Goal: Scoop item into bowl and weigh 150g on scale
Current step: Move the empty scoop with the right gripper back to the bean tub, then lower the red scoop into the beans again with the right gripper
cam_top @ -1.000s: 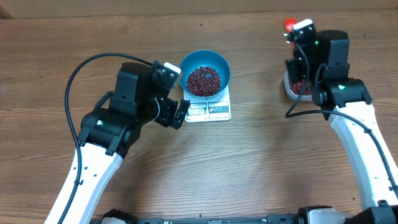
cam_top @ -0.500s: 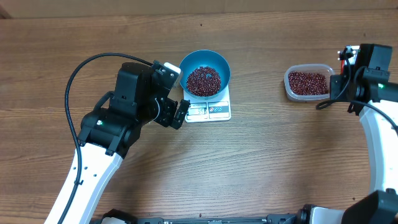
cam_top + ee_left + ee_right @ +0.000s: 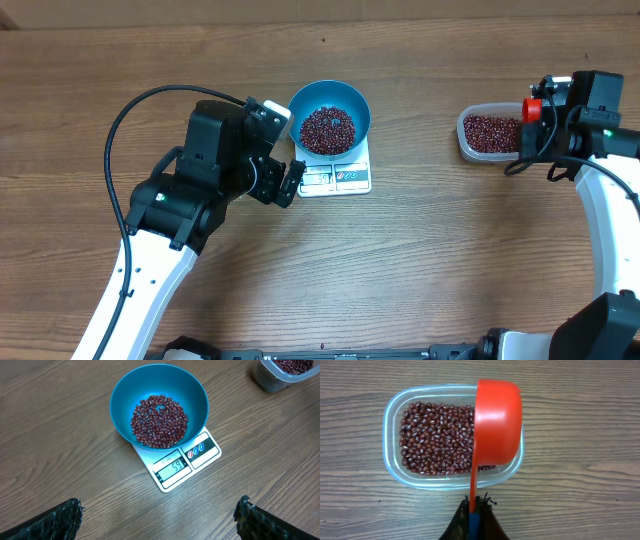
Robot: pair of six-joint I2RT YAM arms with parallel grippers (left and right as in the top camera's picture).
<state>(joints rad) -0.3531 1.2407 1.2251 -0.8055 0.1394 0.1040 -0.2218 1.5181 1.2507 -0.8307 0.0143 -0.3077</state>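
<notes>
Scale (image 3: 179, 463) display reads 59; small print above digits and round button icons too small to read.

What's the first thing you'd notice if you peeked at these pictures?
A light blue bowl with a heap of dark red beans sits on the white scale mid-table. At the right, the right gripper pinches a bright orange-red scoop above a clear tub of more beans.

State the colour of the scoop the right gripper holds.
Orange-red scoop, with a blue-tipped handle at the right gripper; clearest in the right wrist view.
</notes>
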